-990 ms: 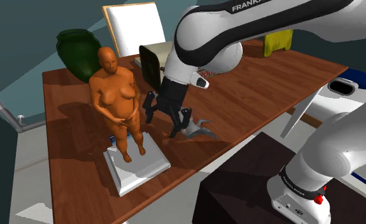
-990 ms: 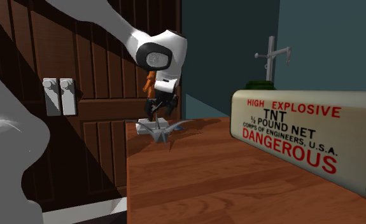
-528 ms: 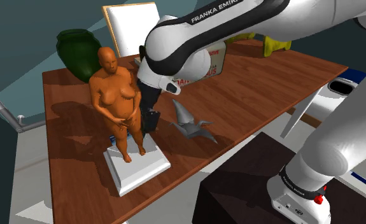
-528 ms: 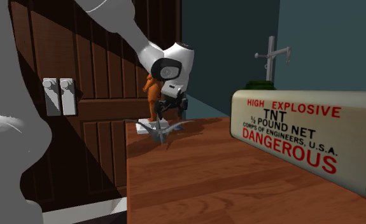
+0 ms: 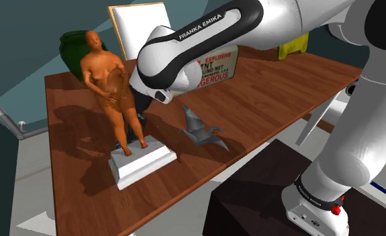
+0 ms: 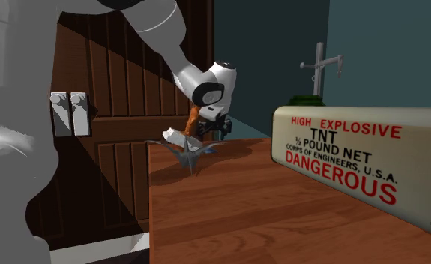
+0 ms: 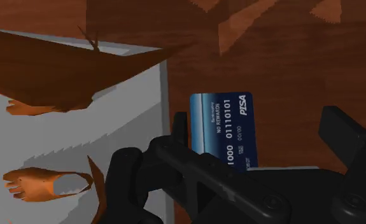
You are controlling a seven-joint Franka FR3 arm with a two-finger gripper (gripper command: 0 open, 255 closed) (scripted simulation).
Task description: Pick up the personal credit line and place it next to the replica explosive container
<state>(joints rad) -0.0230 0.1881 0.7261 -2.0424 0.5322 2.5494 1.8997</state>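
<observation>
Reach step, by the look of it: the gripper (image 7: 256,119) hovers with fingers spread over the blue credit card (image 7: 223,127), flat on the table just beside the statue base (image 7: 98,133); next, likely descend, pinch, then head for the TNT box (image 6: 356,161)

- Looks like a room in somebody's house, kinda a dining room or study.
- A big brown wooden table (image 5: 272,94) sits mid-frame in the shoulder view, with a dark green pot (image 5: 72,50) at its 10 o'clock corner.
- The walls (image 6: 386,45) are painted teal.
- In the second exterior view there's dark wood panelling (image 6: 124,90), and a double wall switch (image 6: 70,114) on it at 9 o'clock.
</observation>
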